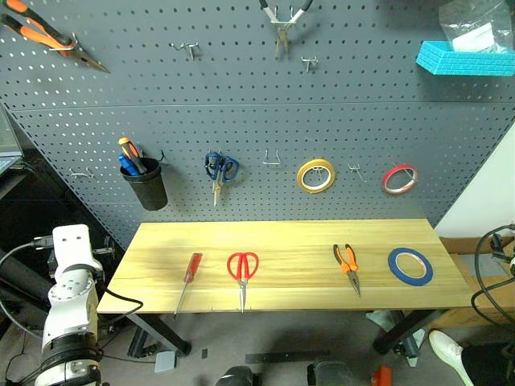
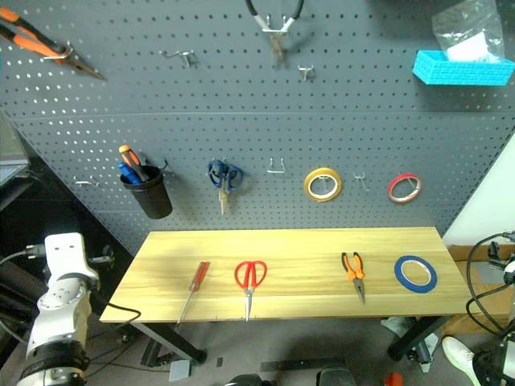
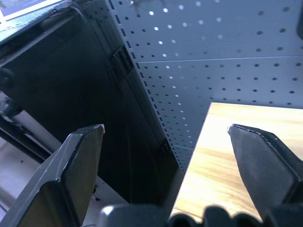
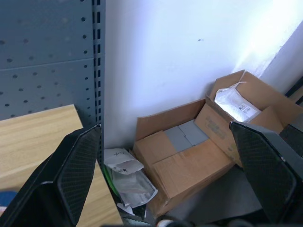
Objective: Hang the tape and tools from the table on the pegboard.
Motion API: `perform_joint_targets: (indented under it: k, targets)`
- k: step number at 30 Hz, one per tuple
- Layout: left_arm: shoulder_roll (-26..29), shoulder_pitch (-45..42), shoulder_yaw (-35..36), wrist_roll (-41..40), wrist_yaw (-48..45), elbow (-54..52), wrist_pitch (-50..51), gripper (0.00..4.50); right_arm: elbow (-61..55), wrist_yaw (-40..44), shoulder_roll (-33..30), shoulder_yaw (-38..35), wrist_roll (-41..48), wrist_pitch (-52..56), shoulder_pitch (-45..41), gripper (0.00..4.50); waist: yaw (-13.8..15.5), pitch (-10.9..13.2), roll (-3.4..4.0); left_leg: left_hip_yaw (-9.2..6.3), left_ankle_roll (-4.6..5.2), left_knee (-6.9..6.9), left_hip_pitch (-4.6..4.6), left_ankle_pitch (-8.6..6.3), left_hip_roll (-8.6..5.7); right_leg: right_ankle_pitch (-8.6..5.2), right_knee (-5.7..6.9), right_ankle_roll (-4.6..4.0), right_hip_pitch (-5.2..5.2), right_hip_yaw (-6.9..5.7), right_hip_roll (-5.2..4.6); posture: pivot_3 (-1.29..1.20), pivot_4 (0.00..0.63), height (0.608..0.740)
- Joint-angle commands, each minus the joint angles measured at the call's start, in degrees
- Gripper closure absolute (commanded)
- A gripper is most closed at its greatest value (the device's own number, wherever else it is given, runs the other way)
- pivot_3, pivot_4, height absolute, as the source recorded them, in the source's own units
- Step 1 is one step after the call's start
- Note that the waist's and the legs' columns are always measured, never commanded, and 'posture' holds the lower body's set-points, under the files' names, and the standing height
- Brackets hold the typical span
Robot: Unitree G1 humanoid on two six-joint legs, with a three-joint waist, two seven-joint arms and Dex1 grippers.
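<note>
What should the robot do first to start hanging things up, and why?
Probably swing the open left gripper in over the light wood table toward the red-handled screwdriver. Both grippers hang off the table's ends holding nothing, and the screwdriver lies nearest the left one.

The orange-handled pliers (image 1: pixel 48 36) high on the pegboard (image 1: pixel 257 121) are cut off by the picture's left and top edges, so that the handle ends are not seen; the tool with black handles (image 1: pixel 283 20) at the top centre is cut by the top edge, and its kind cannot be told; the clear bag (image 1: pixel 475 24) above the blue tray (image 1: pixel 465 59) is cut at the top, and the tray at the right edge; the lower ends of the tools in the black cup (image 1: pixel 146 183) are hidden by its wall; in the right wrist view only a blue sliver (image 4: pixel 5 198) of the tape (image 1: pixel 410 266) is seen, the rest being cut off by the left edge; the contents of the cardboard boxes (image 4: pixel 189 156) are too unclear to be named.
</note>
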Motion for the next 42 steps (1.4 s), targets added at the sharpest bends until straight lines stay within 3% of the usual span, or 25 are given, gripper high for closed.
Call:
perform_joint_targets:
  k: [1, 13, 18, 22, 28, 32, 36, 42]
  targets:
    - [1.99, 0.21, 0.69, 1.47, 1.67, -0.82, -2.10, 0.01, -0.11, 0.57, -0.87, -0.30, 0.43, -2.00, -1.85, 0.00, 0.04, 0.00, 0.00, 0.00, 0.00, 0.00, 0.00, 0.00, 0.00, 0.00, 0.00, 0.00, 0.00, 0.00, 0.00, -0.07, 0.000, 0.740]
    - [-0.46, 3.92, 0.17, 0.05, 0.08, -7.72, 0.38, 0.01, -5.17, 6.29, 3.80, 6.38, -2.15, 0.63, -0.86, 0.00, 0.07, -0.01, -0.01, -0.03, 0.00, 0.00, 0.01, 0.00, 0.00, 0.00, 0.01, 0.00, 0.01, 0.00, -0.01, -0.06, 0.001, 0.740]
    - [-4.27, 4.71, -2.08, -0.28, -0.06, -15.14, 4.34, 0.01, -15.95, 8.46, 7.90, 9.81, -2.57, 6.41, 1.50, 0.00, 0.26, 0.05, -0.03, -0.08, 0.00, 0.02, 0.00, -0.01, 0.00, 0.00, 0.04, 0.01, 0.02, -0.01, -0.02, -0.06, 0.038, 0.740]
    - [-5.45, 6.38, -8.80, 3.18, -3.00, -20.66, 3.56, 0.01, -24.43, 11.83, 9.41, 12.99, -2.87, 11.57, 3.57, 0.00, 0.51, 0.70, 0.02, -0.07, 0.01, 0.02, -0.04, -0.01, -0.02, -0.03, 0.02, -0.03, -0.01, 0.01, -0.03, -0.07, 0.070, 0.740]
    - [-5.44, 5.32, -19.93, 2.48, -15.72, -28.08, 5.83, 0.01, -31.57, 15.98, 10.29, 16.59, -2.55, 23.27, 5.16, 0.00, 1.18, 2.53, -0.04, -0.04, 0.01, 0.01, -0.15, -0.01, 0.04, -0.22, 0.07, -0.36, -0.16, 0.01, -0.01, -0.10, 0.140, 0.740]
    - [-4.86, 2.31, -27.89, -1.13, -27.98, -34.66, 9.57, 0.01, -30.40, 17.57, 10.38, 18.83, -3.33, 29.90, 3.82, 0.00, 1.64, 4.65, -0.01, 0.09, 0.03, 0.02, -0.26, -0.01, 0.13, -0.24, 0.08, -0.40, -0.23, -0.01, 0.00, -0.10, 0.165, 0.740]
    - [-3.75, -2.29, -36.10, -2.00, -39.97, -37.51, 7.50, 0.01, -24.44, 17.95, 10.34, 21.79, -5.95, 31.18, -0.26, 0.00, 1.66, 6.62, 0.12, 0.23, 0.06, 0.08, -0.57, -0.01, 0.21, -0.22, 0.09, -0.39, -0.48, -0.01, 0.05, -0.12, 0.214, 0.740]
    - [-5.09, -7.47, -39.30, -3.63, -46.74, -35.12, 8.52, 0.01, -13.84, 17.11, 10.65, 22.84, -8.27, 30.06, -6.77, 0.00, 1.33, 8.64, -0.18, 0.70, 0.19, 0.09, -1.07, -0.12, 0.44, -0.06, 0.11, -0.34, -1.13, 0.08, 0.09, -0.11, 0.249, 0.740]
